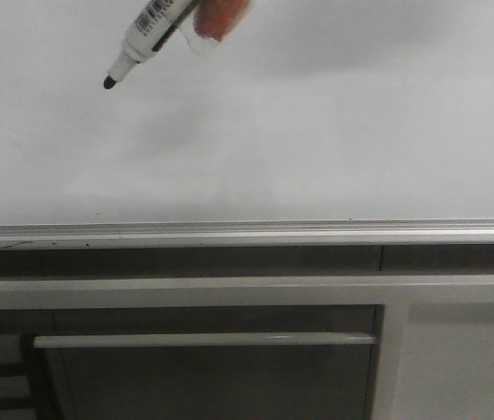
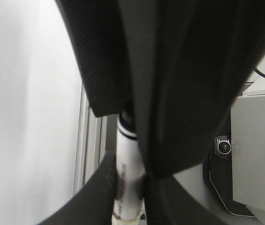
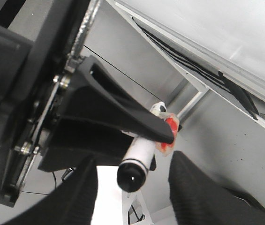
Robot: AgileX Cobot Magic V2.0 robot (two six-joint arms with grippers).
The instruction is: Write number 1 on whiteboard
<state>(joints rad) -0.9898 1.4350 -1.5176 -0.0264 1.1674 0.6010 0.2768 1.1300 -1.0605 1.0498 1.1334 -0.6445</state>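
We see the whiteboard [image 1: 316,131] filling the upper part of the front view, pale and glossy, with its silver tray rail [image 1: 247,232] running along the lower edge and white-framed cabinet panels [image 1: 229,350] below that. No black stroke shows anywhere on the board surface; the number 1 is not visible in any view. A white marker [image 1: 146,35] with a barcode label enters from the top edge of the front view, tilted, its black tip [image 1: 108,82] pointing down and to the left. The tip is held out in front of the board, clear of it. Something orange-red [image 1: 222,17] sits at the marker's upper end, blurred. In the left wrist view the left gripper [image 2: 131,187] has its dark fingers [image 2: 99,187] closed snugly on either side of the marker barrel [image 2: 126,173], pinching it, with the board as a pale field [image 2: 24,117] just beside. In the right wrist view the right gripper's own fingers [image 3: 80,197] stand wide apart, holding nothing; between and beyond them we see the left gripper's dark finger [image 3: 123,112], the marker's rear end [image 3: 132,176] and the orange-red piece [image 3: 167,136]. The board [image 3: 226,33] lies well apart from the right gripper [image 3: 132,197].
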